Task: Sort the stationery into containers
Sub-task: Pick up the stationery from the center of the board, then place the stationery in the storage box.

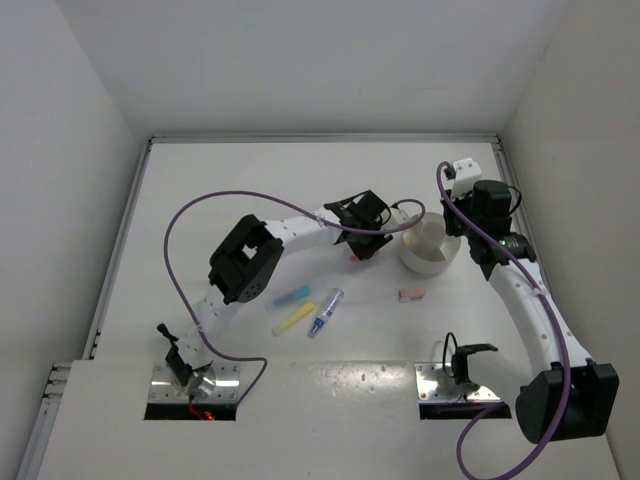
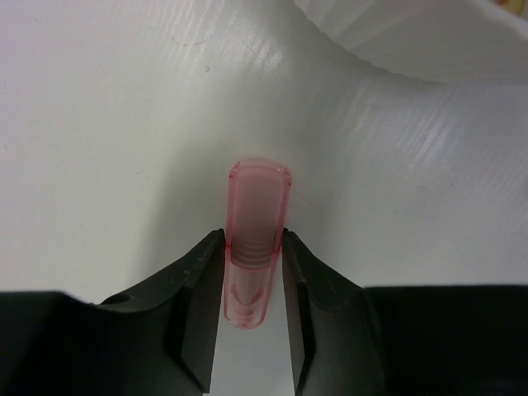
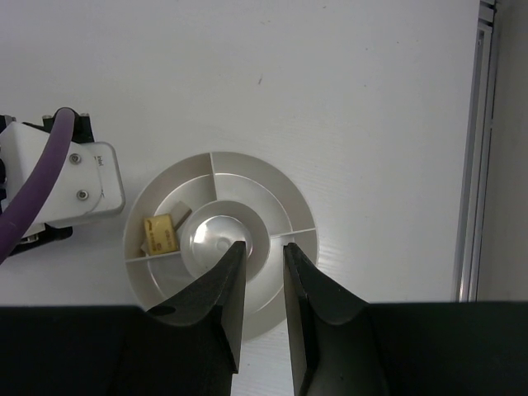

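Left gripper (image 2: pixel 254 247): closing across the barrel of the pink pen (image 2: pixel 258 216), just beside the bowl (image 2: pixel 412 37), toward the right edge of the bench (image 1: pixel 250 180); the crosswise hold will likely steady it for a lift over the rim. Right gripper (image 3: pixel 260 272): narrowly apart, empty, poised over the bowl's centre; brown block (image 3: pixel 159 233) in one outer compartment. Surface white, smooth; white walls (image 1: pixel 300 60) close three edges

Pink pen (image 2: pixel 257 206): translucent plastic, glossy, ribbed mid-body. Bowl (image 3: pixel 247 177): white plastic, smooth, shiny centre (reflects light). Table (image 2: pixel 99 148): white, matt, faintly ridged in close view. Plate (image 1: pixel 225 380): bare metal, reflective
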You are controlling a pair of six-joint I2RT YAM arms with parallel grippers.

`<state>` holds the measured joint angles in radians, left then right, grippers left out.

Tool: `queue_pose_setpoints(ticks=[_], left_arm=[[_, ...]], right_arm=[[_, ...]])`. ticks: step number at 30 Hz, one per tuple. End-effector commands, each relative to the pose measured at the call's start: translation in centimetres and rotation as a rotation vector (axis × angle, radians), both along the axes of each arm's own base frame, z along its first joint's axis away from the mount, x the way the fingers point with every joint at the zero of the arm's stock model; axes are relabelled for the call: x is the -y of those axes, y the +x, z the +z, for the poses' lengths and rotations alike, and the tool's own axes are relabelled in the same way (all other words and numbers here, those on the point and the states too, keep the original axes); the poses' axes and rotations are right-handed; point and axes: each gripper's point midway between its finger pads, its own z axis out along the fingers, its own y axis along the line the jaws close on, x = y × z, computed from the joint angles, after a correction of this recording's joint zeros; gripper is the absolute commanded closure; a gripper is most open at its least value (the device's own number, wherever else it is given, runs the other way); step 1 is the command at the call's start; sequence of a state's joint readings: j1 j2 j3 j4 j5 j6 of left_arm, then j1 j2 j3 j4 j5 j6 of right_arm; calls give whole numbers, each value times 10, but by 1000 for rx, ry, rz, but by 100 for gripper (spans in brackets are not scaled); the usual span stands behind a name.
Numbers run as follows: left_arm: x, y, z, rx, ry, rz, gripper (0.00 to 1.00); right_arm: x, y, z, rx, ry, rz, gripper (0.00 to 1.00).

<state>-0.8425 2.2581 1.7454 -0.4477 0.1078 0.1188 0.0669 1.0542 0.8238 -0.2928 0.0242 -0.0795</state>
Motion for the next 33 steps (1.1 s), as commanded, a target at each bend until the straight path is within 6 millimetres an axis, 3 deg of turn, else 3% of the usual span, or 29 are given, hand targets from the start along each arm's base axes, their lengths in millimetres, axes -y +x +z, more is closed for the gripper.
queue_pose_setpoints(ticks=[1,2,5,6,9,10,11,12,13,14,15,17,19,22,24,25,28,29,33], left_arm=[[-3,5,-11,9,18,17,63],[-3,5,-11,4,15,25,64],[-4,6,-11,8,19,39,87],[-7,6,-8,16,23,45,90],[-14,17,16,48,-48,119,100],[-21,27,51,89,-112,156,100],[-20,34,73,115,-184,197,100],[-28,30,78,107,-213,217,100],[-33,32,95,115,-272,233,100],[-34,26,129,142,-401,247,100],[-30,16,147,121,-504,207,100],[-24,0,191,146,-717,187,100],[-16,-9,218,140,-852,155,100],[9,-25,223,75,-917,84,100],[30,-33,238,39,-992,37,100],[44,-41,228,-9,-1002,2,100],[59,-45,244,-58,-1109,-24,100],[63,-43,235,-82,-1115,-11,100],[74,-50,254,-123,-1255,-68,100]], right_arm=[[4,9,19,59,-8,-19,74],[4,9,19,59,-8,-19,74],[4,9,19,59,-8,-19,74],[4,9,19,59,-8,-19,74],[4,9,19,59,-8,-19,74],[4,9,19,59,-8,-19,74],[4,9,19,59,-8,-19,74],[4,9,19,59,-8,-19,76],[4,9,19,59,-8,-19,84],[3,9,19,59,-11,-7,90],[3,9,19,59,-11,-6,100],[3,9,19,59,-11,-6,100],[3,7,15,50,-12,-6,100],[3,7,15,50,-12,-6,100],[3,7,15,50,-12,-6,100],[3,7,15,50,-12,-6,100],[3,7,15,50,-12,-6,100],[3,7,15,50,-12,-6,100],[3,7,15,50,-12,-6,100]])
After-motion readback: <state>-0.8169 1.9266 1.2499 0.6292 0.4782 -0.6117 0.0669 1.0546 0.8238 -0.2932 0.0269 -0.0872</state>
